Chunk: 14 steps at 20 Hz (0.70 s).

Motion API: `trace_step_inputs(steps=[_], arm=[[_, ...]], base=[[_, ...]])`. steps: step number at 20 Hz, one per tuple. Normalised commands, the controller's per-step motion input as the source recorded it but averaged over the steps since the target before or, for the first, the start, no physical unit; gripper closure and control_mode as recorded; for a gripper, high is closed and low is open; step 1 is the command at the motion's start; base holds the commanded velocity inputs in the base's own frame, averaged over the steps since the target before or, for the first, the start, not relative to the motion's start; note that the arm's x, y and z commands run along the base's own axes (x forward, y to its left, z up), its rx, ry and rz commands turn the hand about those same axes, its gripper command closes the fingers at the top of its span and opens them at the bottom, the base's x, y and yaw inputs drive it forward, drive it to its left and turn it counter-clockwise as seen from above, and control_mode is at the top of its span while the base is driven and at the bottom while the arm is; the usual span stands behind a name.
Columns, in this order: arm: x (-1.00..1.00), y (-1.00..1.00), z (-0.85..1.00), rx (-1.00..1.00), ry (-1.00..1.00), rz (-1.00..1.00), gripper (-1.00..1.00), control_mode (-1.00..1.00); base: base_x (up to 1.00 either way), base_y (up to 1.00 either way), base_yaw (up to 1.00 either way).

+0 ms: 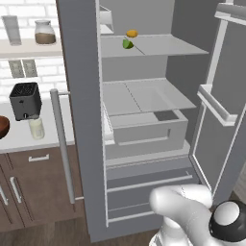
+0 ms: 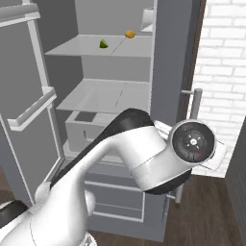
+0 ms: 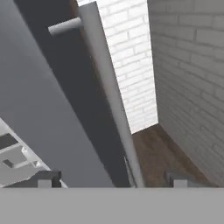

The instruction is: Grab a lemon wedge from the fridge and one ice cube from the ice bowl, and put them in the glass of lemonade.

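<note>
Fridge stood with both doors swung open. Lemon wedge sat on the top shelf, just beside a small green piece. End effector had its fingertips spread apart, one on each side of the door's silver bar handle, gripping nothing. Glass of lemonade was on the tabletop in front of the black toaster, ice bowl at the left edge.

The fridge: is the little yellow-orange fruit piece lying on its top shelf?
Yes: the lemon wedge lies on the top shelf of the open fridge, beside a small green piece.
</note>
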Motion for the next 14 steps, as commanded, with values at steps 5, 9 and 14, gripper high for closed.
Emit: trace_step_inputs(steps=[5, 9, 14], arm=[[-0.09, 1.00, 0.16, -0.24, -0.36, 0.10, -1.00, -1.00], [0.00, 1.00, 0.06, -0.35, -0.07, 0.08, -1.00, -1.00], [0.06, 1.00, 0.46, -0.34, 0.00, 0.01, -1.00, -1.00]], base=[[0.00, 0.00, 0.00], [0.00, 0.00, 0.00], [0.00, 0.00, 0.00]])
